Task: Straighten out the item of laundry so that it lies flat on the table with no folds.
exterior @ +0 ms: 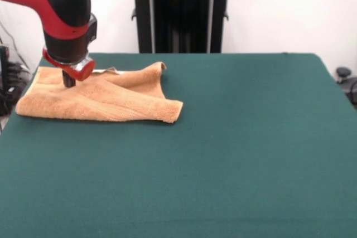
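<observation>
The item of laundry [106, 101], an orange-tan terry towel, lies at the far left of the dark green table [223, 149]. It is bunched, with a raised fold running from its middle up to a far corner near the table's back edge, and a doubled-over edge at its near right corner. My gripper [68, 81] comes down from the red and black arm onto the towel's far left part. Its dark tip touches or presses into the cloth, and the arm's wrist hides how the tip stands.
The table's left edge runs right beside the towel. A black pedestal frame [181, 15] stands behind the table's far edge. Dark cables and equipment [11, 76] sit off the table at the left, and a dark object [345, 76] sits off the right.
</observation>
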Controlling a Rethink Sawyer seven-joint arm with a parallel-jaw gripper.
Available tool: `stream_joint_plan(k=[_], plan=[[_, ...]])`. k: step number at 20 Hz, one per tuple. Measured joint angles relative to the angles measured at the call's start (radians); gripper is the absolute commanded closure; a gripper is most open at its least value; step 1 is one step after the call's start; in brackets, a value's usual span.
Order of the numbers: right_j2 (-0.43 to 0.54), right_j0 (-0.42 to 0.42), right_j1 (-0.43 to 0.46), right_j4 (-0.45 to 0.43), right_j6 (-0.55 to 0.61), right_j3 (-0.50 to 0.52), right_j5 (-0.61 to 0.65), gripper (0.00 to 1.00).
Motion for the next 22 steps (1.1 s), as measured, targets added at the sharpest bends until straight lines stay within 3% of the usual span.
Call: stream_joint_plan(k=[1, 22], plan=[[0.000, 0.000, -0.001, -0.001, 0.000, 0.000, 0.001, 0.00], [-0.010, 0.000, -0.008, 0.004, 0.000, -0.001, 0.001, 0.00]])
